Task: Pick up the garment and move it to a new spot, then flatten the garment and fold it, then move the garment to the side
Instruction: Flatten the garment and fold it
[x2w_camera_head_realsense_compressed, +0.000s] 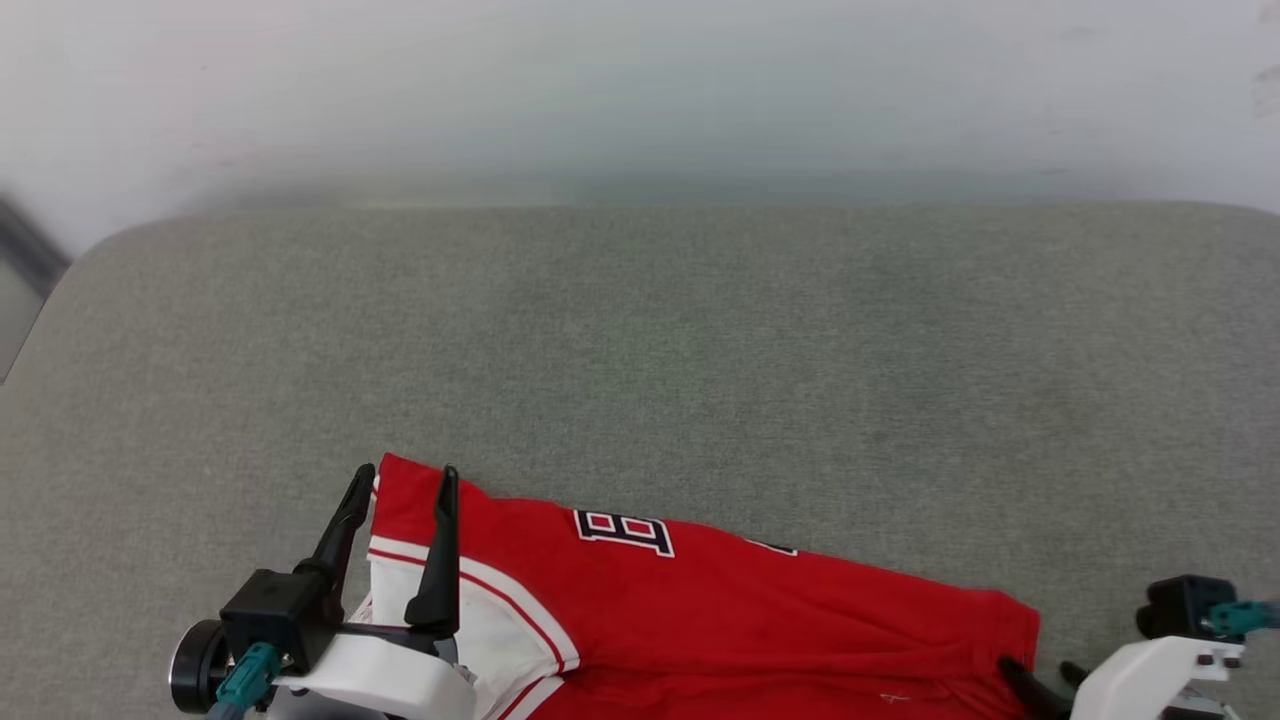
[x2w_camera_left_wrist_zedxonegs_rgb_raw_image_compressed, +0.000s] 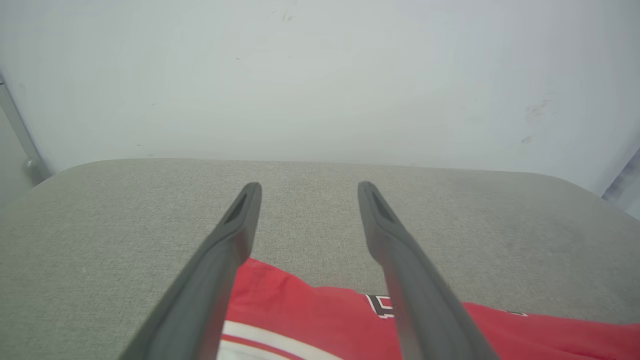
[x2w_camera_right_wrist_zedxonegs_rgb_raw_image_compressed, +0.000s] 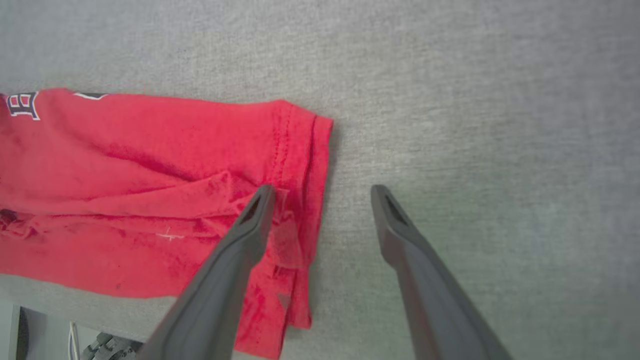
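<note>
Red garment (x2w_camera_head_realsense_compressed: 760, 620) lying at 6 o'clock on grey cushion (x2w_camera_head_realsense_compressed: 700, 350); left gripper (x2w_camera_head_realsense_compressed: 407, 472), jaws spread, above its 9 o'clock end; right gripper (x2w_camera_right_wrist_zedxonegs_rgb_raw_image_compressed: 322, 190), jaws spread, straddling its 3 o'clock hem.

Left tool (x2w_camera_head_realsense_compressed: 407, 472): two long tapered dark fingers (x2w_camera_head_realsense_compressed: 437, 560), slotted tips, black block base (x2w_camera_head_realsense_compressed: 270, 605), white wrist shell (x2w_camera_head_realsense_compressed: 390, 680), teal cable plug (x2w_camera_head_realsense_compressed: 250, 672). Right tool (x2w_camera_head_realsense_compressed: 1037, 668): same dark fingers, white shell (x2w_camera_head_realsense_compressed: 1150, 680), black block (x2w_camera_head_realsense_compressed: 1180, 600), teal plug (x2w_camera_head_realsense_compressed: 1240, 617).
</note>
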